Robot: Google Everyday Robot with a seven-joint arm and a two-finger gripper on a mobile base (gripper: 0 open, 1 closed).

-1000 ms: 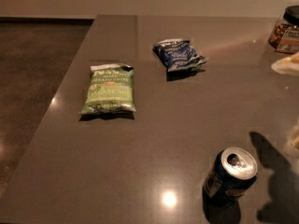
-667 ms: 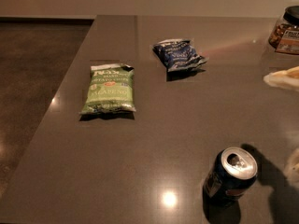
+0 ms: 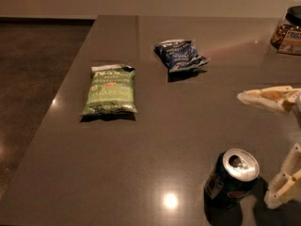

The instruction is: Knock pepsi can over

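Observation:
The pepsi can (image 3: 233, 180) is dark blue with a silver top and stands upright near the table's front right. My gripper (image 3: 256, 149) comes in from the right edge, just to the right of the can. It is open and empty. One cream finger (image 3: 268, 98) reaches out above and behind the can. The other finger (image 3: 284, 185) is low, close beside the can's right side. I cannot tell whether it touches the can.
A green jalapeño chip bag (image 3: 110, 89) lies flat at the left middle of the dark table (image 3: 155, 140). A dark blue snack bag (image 3: 180, 55) lies further back. A jar of nuts (image 3: 288, 31) stands at the far right. The table's left edge drops to the floor (image 3: 33, 79).
My gripper has moved in from the right edge toward the can, and both fingers now show. The can and the bags have not moved.

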